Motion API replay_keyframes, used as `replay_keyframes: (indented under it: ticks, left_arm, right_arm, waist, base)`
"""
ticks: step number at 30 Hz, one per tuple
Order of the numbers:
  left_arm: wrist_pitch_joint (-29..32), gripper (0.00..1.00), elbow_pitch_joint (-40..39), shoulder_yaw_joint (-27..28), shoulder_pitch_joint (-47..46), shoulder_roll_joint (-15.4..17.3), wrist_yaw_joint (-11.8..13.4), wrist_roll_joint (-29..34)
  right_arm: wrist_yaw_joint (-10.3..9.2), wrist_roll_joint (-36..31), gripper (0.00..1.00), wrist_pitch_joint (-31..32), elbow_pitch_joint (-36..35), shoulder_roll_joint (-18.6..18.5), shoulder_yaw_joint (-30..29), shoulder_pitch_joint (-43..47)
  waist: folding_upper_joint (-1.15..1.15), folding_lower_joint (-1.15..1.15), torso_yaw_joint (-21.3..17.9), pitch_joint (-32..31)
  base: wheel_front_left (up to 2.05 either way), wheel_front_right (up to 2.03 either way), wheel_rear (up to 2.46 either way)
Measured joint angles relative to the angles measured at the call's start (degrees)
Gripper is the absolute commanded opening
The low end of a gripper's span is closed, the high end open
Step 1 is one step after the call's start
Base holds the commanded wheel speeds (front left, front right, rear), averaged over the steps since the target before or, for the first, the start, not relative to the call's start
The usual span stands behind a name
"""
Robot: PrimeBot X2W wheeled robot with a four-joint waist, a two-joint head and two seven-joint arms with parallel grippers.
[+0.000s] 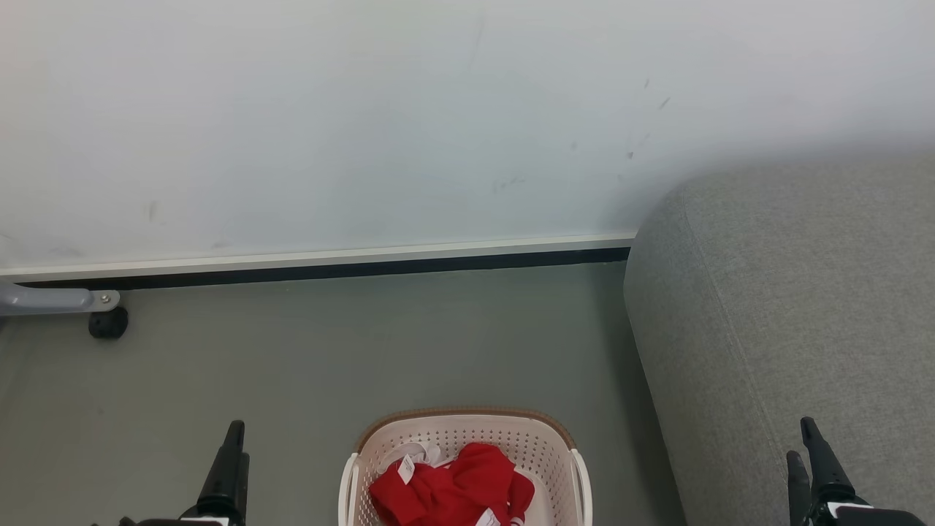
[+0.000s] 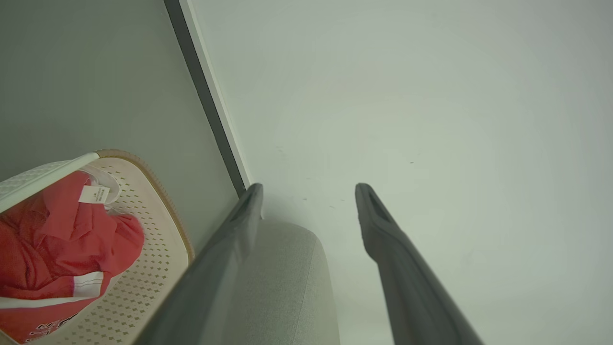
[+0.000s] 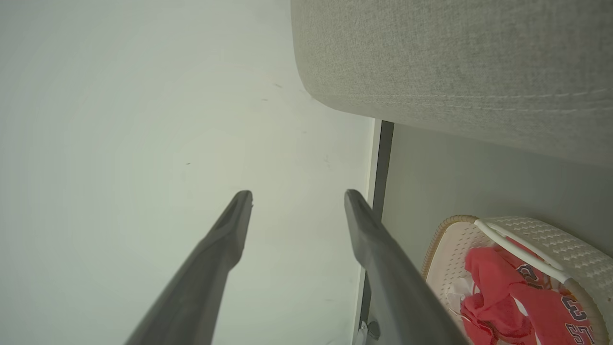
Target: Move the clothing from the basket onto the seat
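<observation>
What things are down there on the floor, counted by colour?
Cream: 1, the basket
Red: 1 heap of clothes, pieces too bunched to count
Grey: 2, the sofa and a metal leg
Total: 4

OPEN AND EMPTY: Your right gripper (image 3: 298, 196) hangs with its two dark fingers (image 3: 210, 258) spread wide and nothing between them, pointing at the far pale wall (image 3: 143, 120). A grey sofa (image 3: 455, 72) with a stitched seam rounds off by that wall, where a dark baseboard (image 3: 381, 158) meets the grey-green floor (image 3: 479, 182). Nearer to you, a cream basket (image 3: 550, 239) with a brown woven rim stands on the floor, a strip of floor between it and the sofa. It holds crumpled red clothing (image 3: 493, 278) with lettering.
</observation>
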Motion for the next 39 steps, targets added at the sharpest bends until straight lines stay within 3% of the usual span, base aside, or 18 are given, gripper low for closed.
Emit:
replay_keyframes:
  ticks: [11, 39]
  left_arm:
    - [-2.0, 1.00, -1.3, -1.3, -0.5, 0.2, 1.4, 6.3]
    - [-7.6, 1.00, -4.9, -7.3, -0.7, 3.8, 6.3, 33.9]
  right_arm:
    - [-1.51, -7.3, 1.00, -1.9, -1.6, 0.0, 1.5, 0.0]
    - [-5.64, -33.4, 1.00, -7.4, -4.7, -3.4, 10.8, 0.0]
  waist:
    - [0.00, 0.00, 0.0, -0.1]
    - [0.00, 0.00, -0.6, -0.6]
  base:
    - [0.00, 0.00, 0.00]
    - [0.00, 0.00, 0.00]
